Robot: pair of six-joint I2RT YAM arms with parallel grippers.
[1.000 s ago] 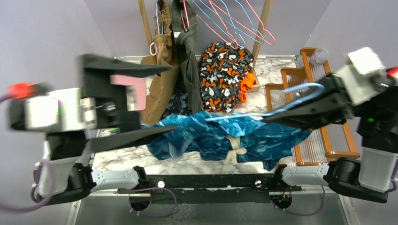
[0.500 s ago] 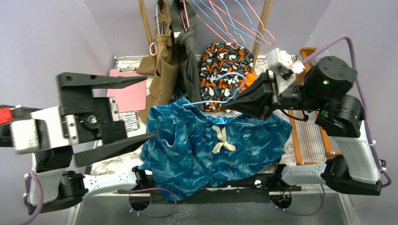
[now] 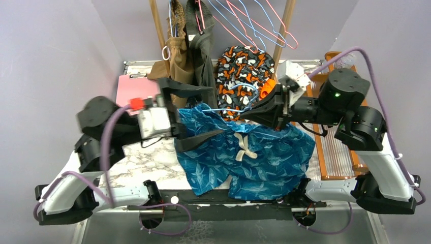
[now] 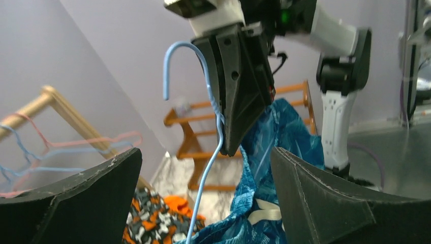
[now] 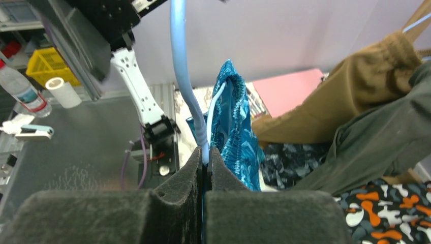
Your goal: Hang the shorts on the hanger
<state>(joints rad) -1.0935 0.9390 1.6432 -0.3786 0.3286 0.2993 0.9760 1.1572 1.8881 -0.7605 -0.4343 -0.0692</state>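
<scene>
My right gripper [image 3: 243,117] is shut on the neck of the light-blue wire hanger [image 3: 227,108], just below its hook [image 4: 173,51], and holds it up over the table's middle. The teal-blue shorts [image 3: 254,157] hang from the hanger's lower wire, and their cream drawstring bow [image 3: 245,150] faces up. The hem spills over the table's front edge. My left gripper [image 3: 219,112] is wide open at the hanger's left end. In the left wrist view its fingers [image 4: 117,178] stand on either side of the hanger [image 4: 203,203] without touching it. The right wrist view shows the hanger [image 5: 180,61] pinched in the right gripper [image 5: 206,151] beside the shorts [image 5: 234,122].
Behind hang a tan garment [image 3: 175,86] and an olive garment [image 3: 203,66], and an orange, black and white one [image 3: 241,71] lies on the table, under pink and blue wire hangers [image 3: 254,25] on a wooden rail. A pink clipboard [image 3: 133,89] lies back left. A wooden rack [image 3: 333,147] stands at the right.
The right gripper lowered the hanger and shorts. The left arm swung in from the left, and its open fingers now flank the hanger's left end.
</scene>
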